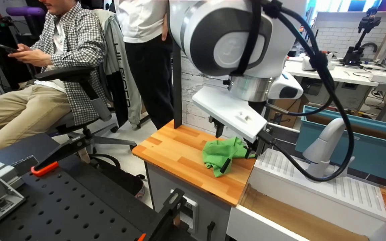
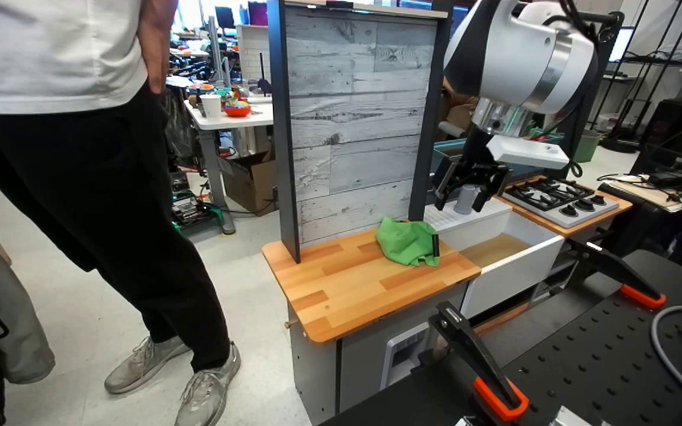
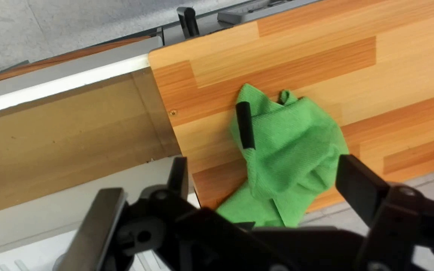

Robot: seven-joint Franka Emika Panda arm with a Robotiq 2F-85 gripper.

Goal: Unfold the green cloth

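Observation:
The green cloth (image 1: 217,154) lies crumpled and folded over itself on the wooden countertop (image 1: 173,150). It also shows in an exterior view (image 2: 405,244) and in the wrist view (image 3: 296,141). A short black strip (image 3: 245,126) lies along one edge of the cloth; a dark corner shows near its far part. My gripper (image 3: 263,165) is open and empty, with its fingers wide apart. It hangs above the cloth, apart from it, in an exterior view (image 2: 462,202). The gripper's body hides the lower end of the cloth in the wrist view.
A white sink basin (image 2: 515,260) adjoins the countertop, with a grey faucet (image 1: 325,144) on its ribbed ledge. A grey wood-look backboard (image 2: 359,118) stands behind the countertop. A toy stove (image 2: 560,201) is beyond the sink. A person (image 2: 92,177) stands near the countertop's end.

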